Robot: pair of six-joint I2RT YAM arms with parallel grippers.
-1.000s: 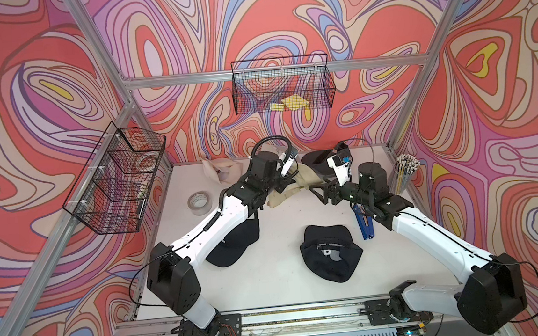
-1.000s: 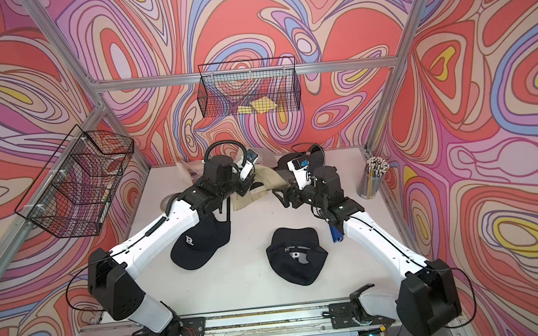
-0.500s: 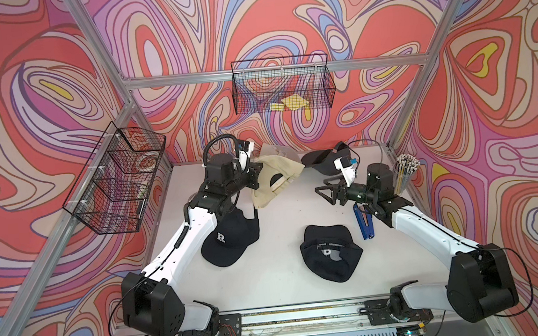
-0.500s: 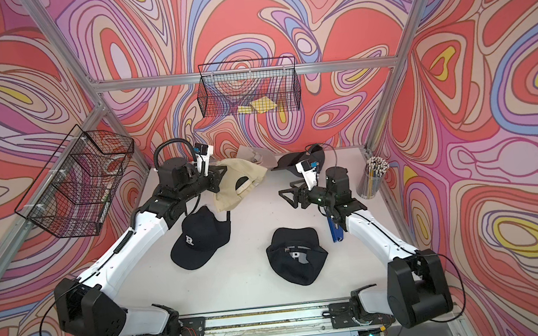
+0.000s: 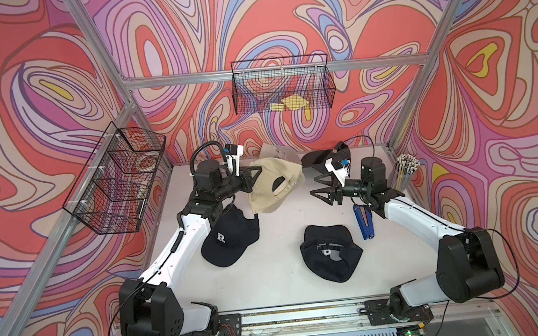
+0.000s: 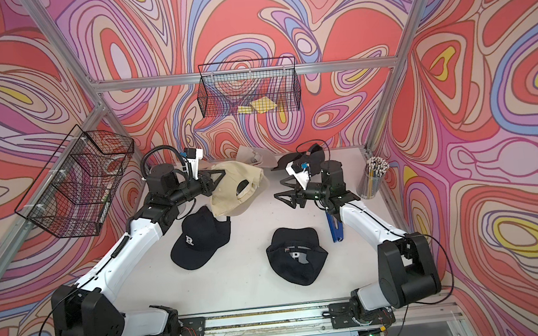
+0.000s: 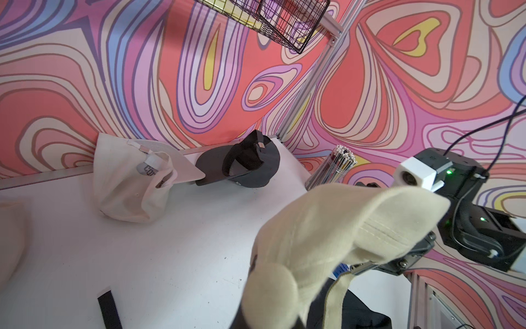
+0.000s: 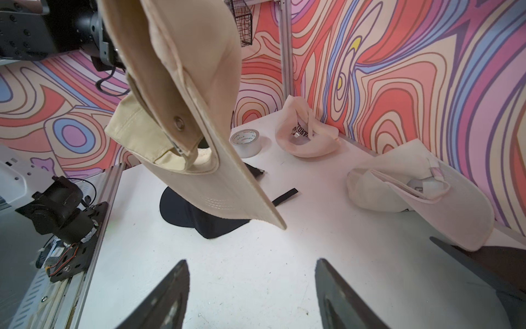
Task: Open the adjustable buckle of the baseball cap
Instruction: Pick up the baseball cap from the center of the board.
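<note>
My left gripper (image 5: 255,176) is shut on the beige baseball cap (image 5: 275,185) and holds it raised over the back of the table. The cap hangs with its brim down in the right wrist view. Its back strap and metal buckle (image 8: 174,145) face my right gripper there. The cap (image 7: 327,228) fills the lower middle of the left wrist view and hides the left fingertips. My right gripper (image 5: 315,186) hovers to the right of the cap, apart from it. It is open, with only bare table between its fingers (image 8: 176,284).
On the table (image 5: 270,275) lie a navy cap with an R (image 5: 226,242), an upturned navy cap (image 5: 330,256) and a blue stapler (image 5: 363,220). A dark cap (image 5: 318,161), a white cap (image 5: 276,150) and a pencil cup (image 5: 406,171) stand at the back. Wire baskets (image 5: 282,89) hang on the walls.
The two grippers, close together at the beige cap a second ago, have drawn apart. The left carried the cap leftward; the right stayed about where it was, empty, its jaws narrowing a little.
</note>
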